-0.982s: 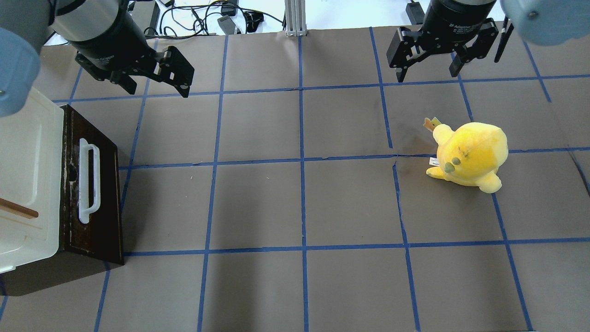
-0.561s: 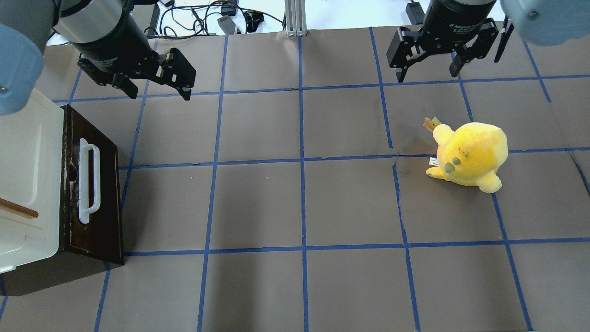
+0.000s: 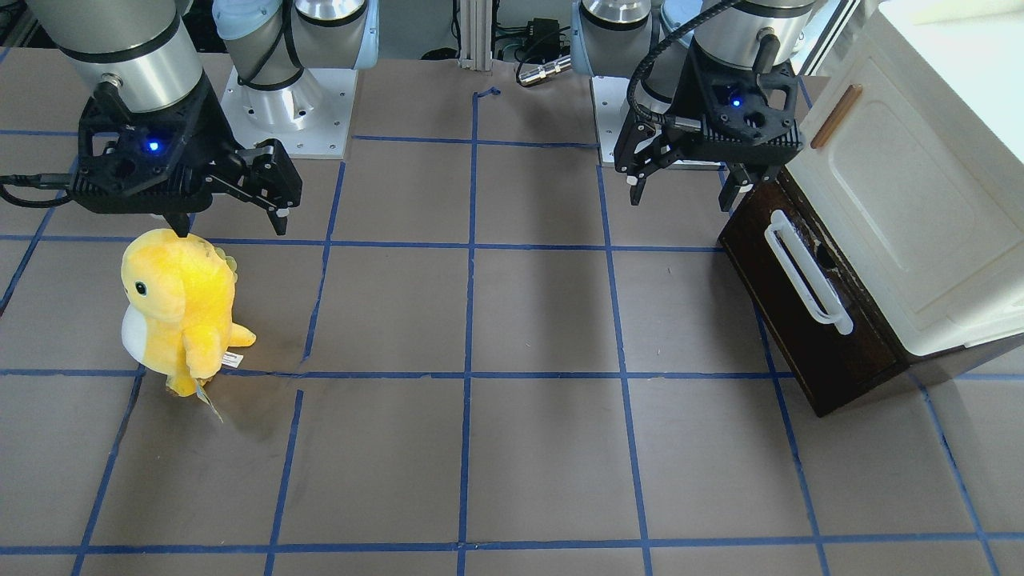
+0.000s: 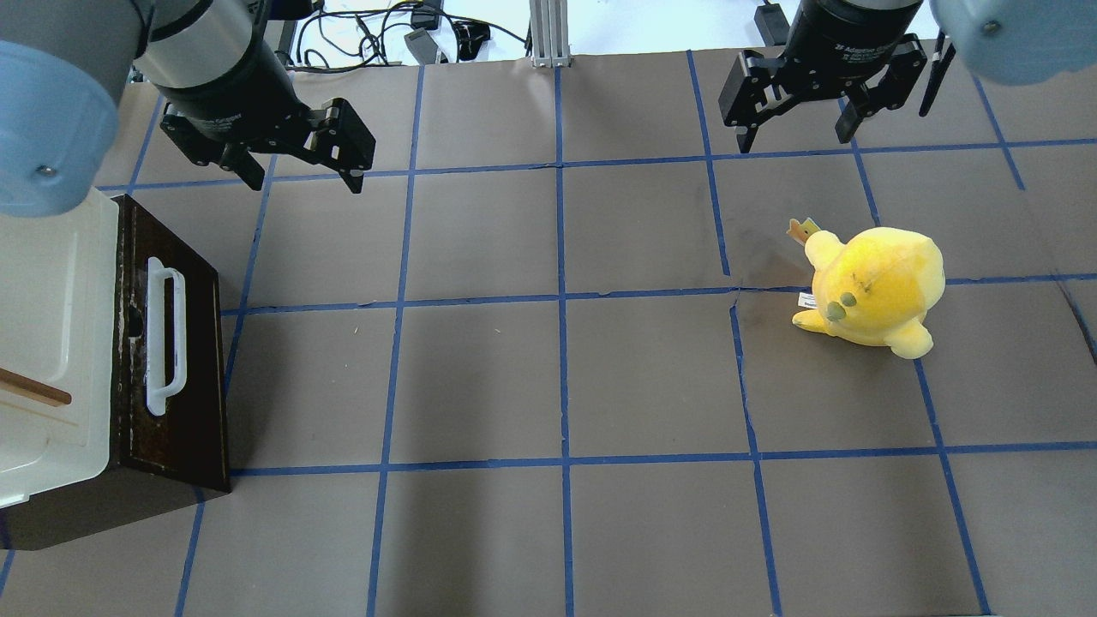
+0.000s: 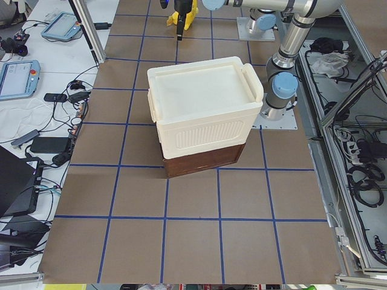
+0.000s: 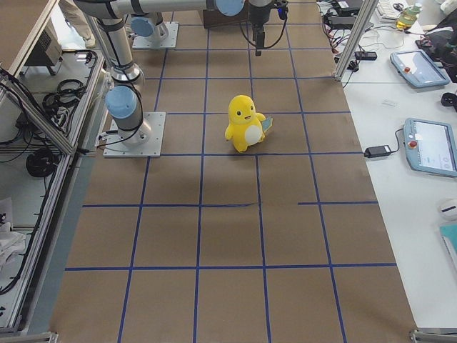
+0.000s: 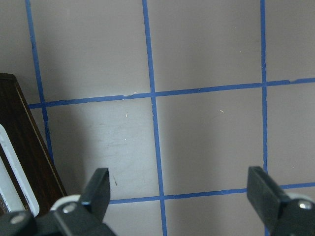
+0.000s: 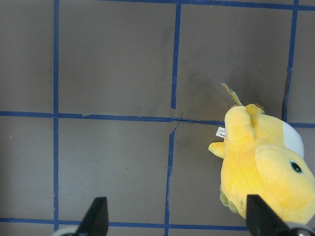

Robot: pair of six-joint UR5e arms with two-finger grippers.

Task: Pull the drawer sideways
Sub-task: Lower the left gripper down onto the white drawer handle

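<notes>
My left gripper hangs in the upper left of the overhead view with its jaws spread wide and nothing between them; my left wrist camera shows only bare brown table and blue tape lines between the two fingers. The drawer sits at the left edge of that overhead view, its dark front facing the middle of the table, with the long white handle running along it and the cream box stacked on top. In my wrist view the drawer is only a dark strip in the lower left corner, just beside one finger but clear of it. I see none of the drawer's inside, so I judge it closed and the pull not yet begun. I have not touched the handle, so all of the task is left: come down to it, close around the bar, then draw it sideways. My right gripper is open and empty too, in the upper right of the overhead view, above the yellow plush toy and well apart from the drawer.
</notes>
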